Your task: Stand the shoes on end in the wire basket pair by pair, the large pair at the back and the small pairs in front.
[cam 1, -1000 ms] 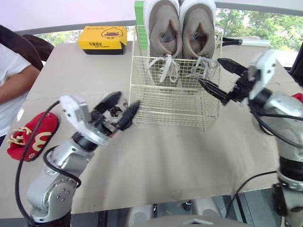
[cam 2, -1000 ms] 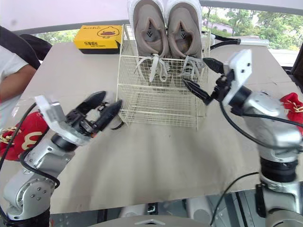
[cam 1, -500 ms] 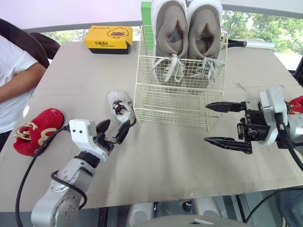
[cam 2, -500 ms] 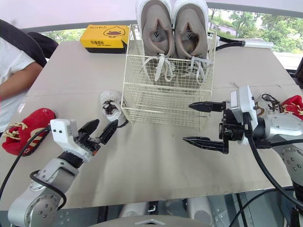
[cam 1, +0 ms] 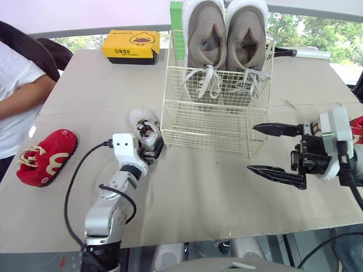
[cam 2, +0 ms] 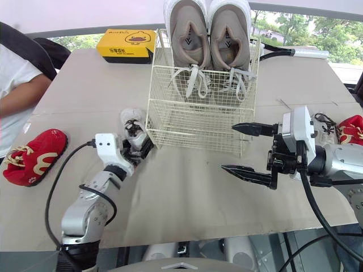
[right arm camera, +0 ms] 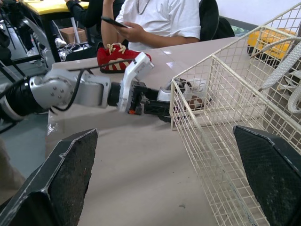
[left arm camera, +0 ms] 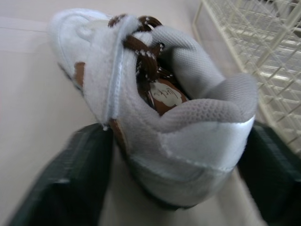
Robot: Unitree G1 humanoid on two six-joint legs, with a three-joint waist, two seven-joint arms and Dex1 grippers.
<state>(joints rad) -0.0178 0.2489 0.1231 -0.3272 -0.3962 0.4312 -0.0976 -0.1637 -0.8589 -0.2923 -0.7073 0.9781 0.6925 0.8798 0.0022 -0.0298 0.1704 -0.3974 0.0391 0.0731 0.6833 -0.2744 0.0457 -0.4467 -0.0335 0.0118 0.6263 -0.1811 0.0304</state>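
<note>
Red with a yellow mark, a slipper (cam 1: 46,156) lies at the left edge of the beige table (cam 1: 198,192), near a seated person in a white shirt (cam 1: 14,93). Farther back sits a yellow box (cam 1: 130,46).

Right of the slipper, the left gripper (cam 1: 152,148) reaches the small white shoe (cam 1: 142,122) with brown laces, which lies on the table just beside the wire basket's front left corner. The left wrist view shows the black fingers (left arm camera: 70,179) spread to either side of the shoe's heel.

The wire basket (cam 1: 212,116) stands mid-table. The large grey sneakers (cam 1: 227,39) stand on end side by side at its back, white laces hanging down, and the front part holds no shoes. A green box (cam 1: 177,22) rises behind its back left corner.

Right of the basket, the right gripper (cam 1: 250,147) hangs above the table with its fingers spread wide and nothing between them, one tip near the basket's front right corner. At the far right lie another small white shoe (cam 2: 324,126) and a red shoe (cam 2: 351,129).
</note>
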